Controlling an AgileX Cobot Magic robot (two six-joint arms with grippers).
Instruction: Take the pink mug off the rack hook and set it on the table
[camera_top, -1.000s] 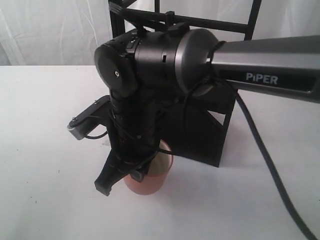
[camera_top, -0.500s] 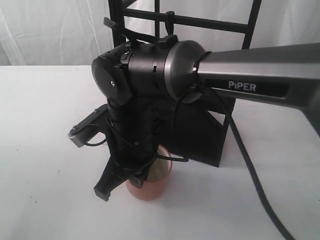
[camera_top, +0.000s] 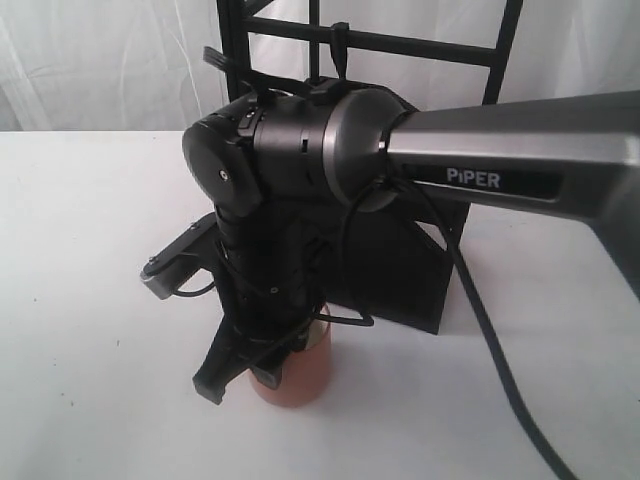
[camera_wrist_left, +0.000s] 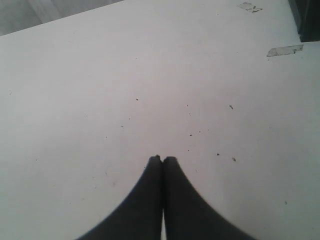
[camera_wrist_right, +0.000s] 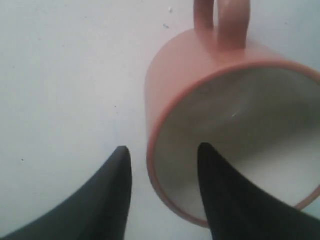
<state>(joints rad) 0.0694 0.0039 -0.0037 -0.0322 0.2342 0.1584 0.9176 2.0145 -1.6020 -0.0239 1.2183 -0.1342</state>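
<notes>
The pink mug (camera_top: 298, 375) stands upright on the white table (camera_top: 80, 300), in front of the black rack (camera_top: 400, 45) and off the rack hook (camera_top: 339, 50). My right gripper (camera_top: 240, 378) reaches down over it and is open. In the right wrist view the right gripper (camera_wrist_right: 163, 147) straddles the rim of the pink mug (camera_wrist_right: 180, 80): one finger hangs inside the cream interior, the other outside, with gaps on both sides. The mug's handle (camera_wrist_right: 224, 20) points away from the fingers. My left gripper (camera_wrist_left: 162, 159) is shut and empty above the bare table (camera_wrist_left: 150, 75).
The rack's solid black base (camera_top: 400, 270) stands just behind the mug. The right arm's thick forearm (camera_top: 520, 150) and its cable (camera_top: 500, 370) cross the right side of the table. A scrap of clear tape (camera_wrist_left: 284, 50) lies on the table.
The right arm has swung slightly left and lowered. The mug now sits a little lower and more upright. The left gripper has no earlier frame.
</notes>
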